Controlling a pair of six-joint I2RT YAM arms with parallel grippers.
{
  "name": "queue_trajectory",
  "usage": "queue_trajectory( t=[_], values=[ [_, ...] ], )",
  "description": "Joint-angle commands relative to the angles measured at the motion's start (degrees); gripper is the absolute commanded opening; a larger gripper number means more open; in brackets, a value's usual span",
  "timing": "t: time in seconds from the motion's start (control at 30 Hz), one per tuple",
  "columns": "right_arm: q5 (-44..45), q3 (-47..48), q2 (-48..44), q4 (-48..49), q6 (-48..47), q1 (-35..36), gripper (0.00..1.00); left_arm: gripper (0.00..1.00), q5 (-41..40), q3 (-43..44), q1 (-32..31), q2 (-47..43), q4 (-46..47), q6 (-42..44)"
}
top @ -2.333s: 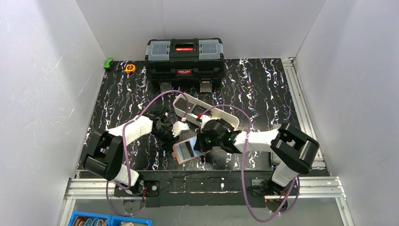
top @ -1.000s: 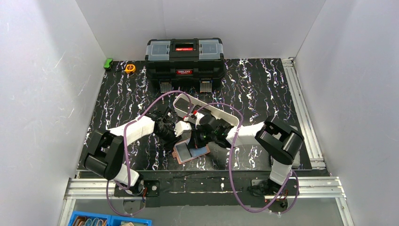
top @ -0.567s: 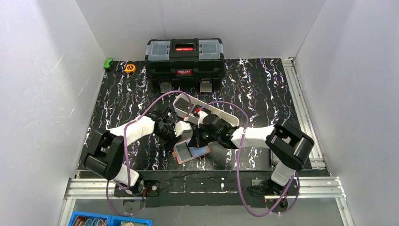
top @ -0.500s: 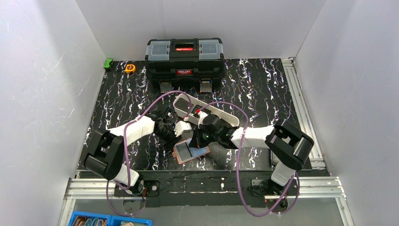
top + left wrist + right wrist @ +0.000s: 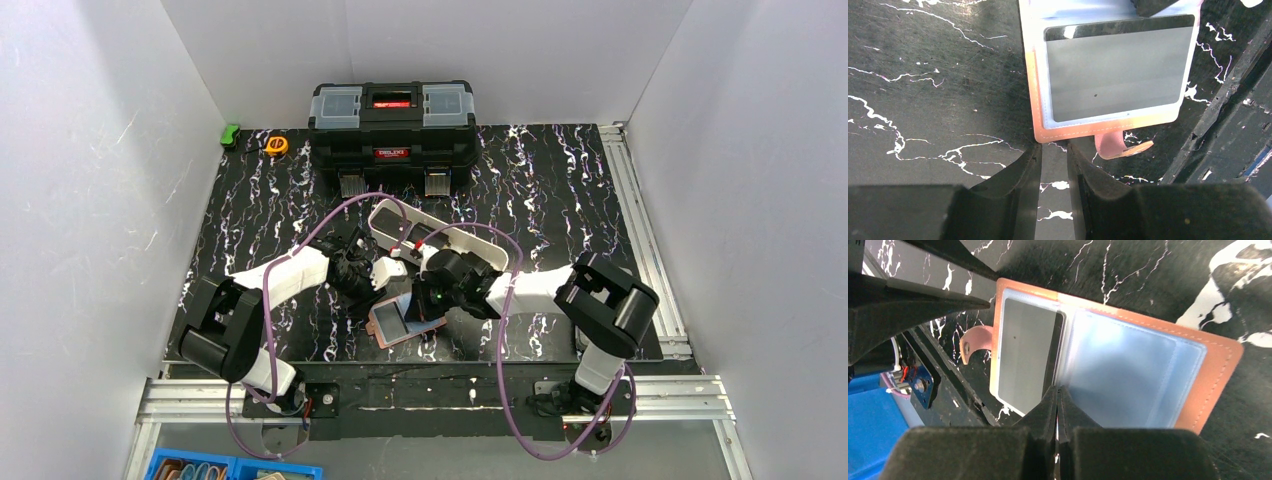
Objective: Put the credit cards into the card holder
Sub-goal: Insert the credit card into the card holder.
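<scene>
From above, the card holder point(image 5: 398, 327) lay open between your grippers, with the right gripper point(image 5: 424, 308) over its fold and the left gripper point(image 5: 374, 298) at its edge. Your left wrist view showed those jaws slightly parted and empty, the grey credit card point(image 5: 1118, 70) lying crosswise ahead. Your right wrist view showed shut jaws at the card's near end, its long axis running straight away from them.
</scene>
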Motion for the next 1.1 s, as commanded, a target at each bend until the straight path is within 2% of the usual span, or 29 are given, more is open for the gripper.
queue_trajectory(
  t=[0.0,0.53,0.73,0.87,0.97,1.03,1.07],
  values=[
    [1.5,2.1,1.3,-2.4,-0.1,1.5,0.01,0.25,-1.7,-0.6,-0.3,1.2,0.8,0.4],
    [0.4,5.4,4.0,-3.3,-1.7,2.5,0.01,0.25,-0.5,-0.2,-0.7,0.8,0.2,1.0],
    [3.5,3.3,-0.8,-4.7,-1.5,2.4,0.01,0.25,-0.2,2.0,-0.5,0.3,-2.5,-0.2],
    [6.9,0.8,-7.2,-7.1,-0.9,1.9,0.03,0.3,-0.3,4.6,0.4,-0.2,-5.0,-0.7],
    [12.5,-2.2,-15.3,-11.4,0.5,1.6,0.36,0.34,2.3,12.1,2.0,1.3,-13.9,0.6],
    [17.2,-3.4,-26.3,-18.4,-0.8,-0.4,0.51,0.38,7.9,28.3,5.1,6.3,-27.7,2.3],
    [19.7,-2.1,-31.5,-23.2,-1.5,-3.1,0.6,0.39,8.5,33.4,5.3,7.6,-32.7,4.4]
  ],
)
